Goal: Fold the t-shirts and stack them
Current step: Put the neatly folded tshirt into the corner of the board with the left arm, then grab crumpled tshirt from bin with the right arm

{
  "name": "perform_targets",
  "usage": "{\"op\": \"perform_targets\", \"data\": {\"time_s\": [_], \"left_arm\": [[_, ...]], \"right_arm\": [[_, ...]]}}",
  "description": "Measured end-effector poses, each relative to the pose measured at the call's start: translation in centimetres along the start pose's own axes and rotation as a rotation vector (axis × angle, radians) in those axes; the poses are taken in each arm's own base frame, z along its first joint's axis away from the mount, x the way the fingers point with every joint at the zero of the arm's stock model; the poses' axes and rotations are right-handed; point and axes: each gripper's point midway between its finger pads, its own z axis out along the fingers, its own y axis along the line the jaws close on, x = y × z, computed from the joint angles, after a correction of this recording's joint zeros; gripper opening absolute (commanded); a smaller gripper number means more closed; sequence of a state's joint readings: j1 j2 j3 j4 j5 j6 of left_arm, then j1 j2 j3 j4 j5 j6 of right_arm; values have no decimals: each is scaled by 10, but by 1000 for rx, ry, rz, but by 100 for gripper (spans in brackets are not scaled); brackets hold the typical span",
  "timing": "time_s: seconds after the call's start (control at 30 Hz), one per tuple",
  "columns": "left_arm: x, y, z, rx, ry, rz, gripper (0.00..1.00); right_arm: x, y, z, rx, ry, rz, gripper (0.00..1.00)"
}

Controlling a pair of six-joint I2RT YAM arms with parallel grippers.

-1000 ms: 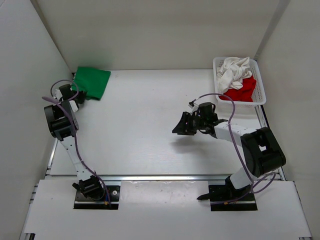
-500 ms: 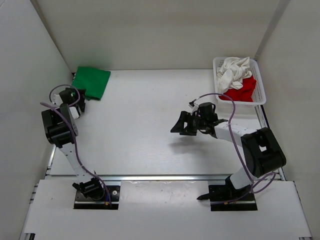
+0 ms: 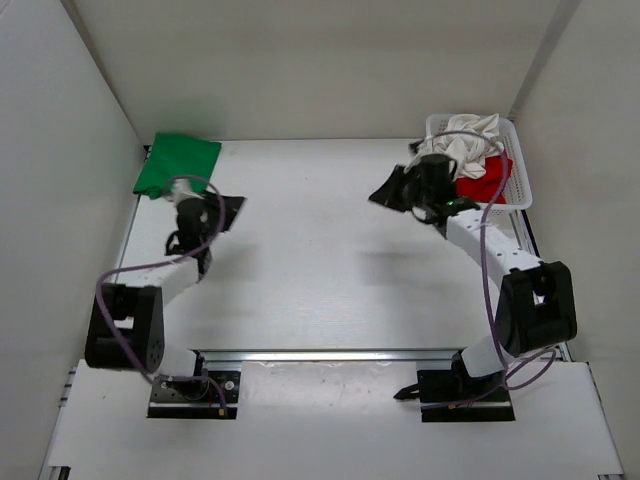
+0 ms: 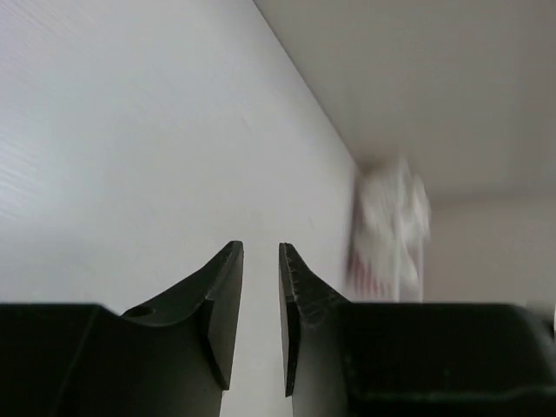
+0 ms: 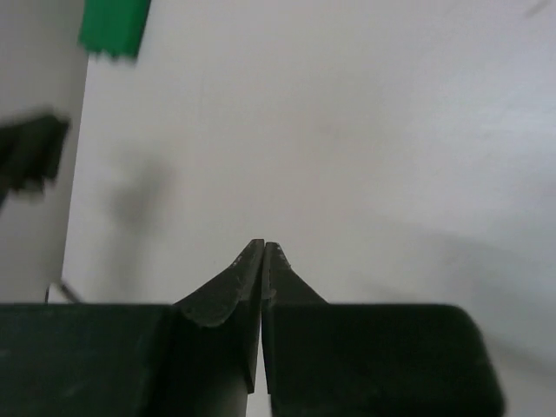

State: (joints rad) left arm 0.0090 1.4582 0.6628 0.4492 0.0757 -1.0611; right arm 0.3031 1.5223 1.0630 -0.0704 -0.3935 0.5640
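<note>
One shirt of three looks done: the green shirt (image 3: 178, 163) lies folded flat at the far left corner of the desk (image 3: 320, 240). The white shirt (image 3: 478, 128) and red shirt (image 3: 490, 180) lie crumpled in the basket (image 3: 521, 165) at the far right, white farther and red nearer. Both are yet to be folded and stacked. The left fingers (image 4: 219, 304) hang near the green shirt, slightly parted, nothing between them. The right fingers (image 5: 243, 287), just left of the basket, are pressed together on nothing. No brand, label or writing can be read.
</note>
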Motion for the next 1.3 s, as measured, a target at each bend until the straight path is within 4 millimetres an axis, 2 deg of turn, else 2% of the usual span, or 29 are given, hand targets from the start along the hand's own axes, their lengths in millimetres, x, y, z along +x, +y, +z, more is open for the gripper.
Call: {"op": "perform_targets", "data": {"time_s": [0.03,0.1,0.17,0.2,0.23,0.3,0.37,0.4,0.47,0.57,0.63,0.77,0.8,0.83,0.9,0.97,1.03,1.07,1.13,1.3], "left_arm": [[28,-20,-10,61,55,33,36],[99,-56,-45,202,206,105,44],[150,-70,-80,297,331,161,50],[169,-72,-95,329,377,188,51],[187,-71,-108,354,424,215,53],[214,-66,-130,390,504,263,54],[234,-56,-149,416,572,309,55],[241,-49,-158,425,600,325,55],[246,-33,-170,427,632,345,55],[239,-7,-181,410,639,347,56],[229,2,-184,401,616,345,56],[204,-10,-188,459,526,352,58],[199,-14,-189,474,508,353,57],[193,-16,-189,481,489,354,57],[187,-15,-186,476,469,359,57],[187,-8,-182,449,470,370,56],[191,0,-180,418,492,380,56],[195,5,-179,401,508,386,56],[202,12,-177,370,542,393,55],[219,18,-176,343,610,407,55]], "right_arm": [[-24,-9,-6,33,-56,3,0],[-79,-41,-23,124,-182,19,2],[-124,-83,-44,230,-280,48,13],[-141,-103,-53,277,-316,62,22],[-158,-130,-64,333,-350,81,26],[-181,-177,-78,420,-381,119,39],[-191,-220,-85,493,-378,154,46],[-193,-235,-85,517,-368,167,49],[-196,-263,-77,558,-329,183,54],[-208,-288,-56,575,-293,178,57],[-217,-300,-45,580,-284,171,57],[-242,-320,-19,582,-273,147,51],[-249,-323,-12,578,-277,136,48],[-254,-326,-5,574,-279,126,40],[-253,-333,4,573,-267,124,31],[-241,-337,10,571,-233,146,28],[-236,-336,12,562,-214,158,29],[-235,-335,13,556,-211,161,17],[-238,-332,13,538,-214,155,0],[-241,-328,8,518,-213,168,0]]}}
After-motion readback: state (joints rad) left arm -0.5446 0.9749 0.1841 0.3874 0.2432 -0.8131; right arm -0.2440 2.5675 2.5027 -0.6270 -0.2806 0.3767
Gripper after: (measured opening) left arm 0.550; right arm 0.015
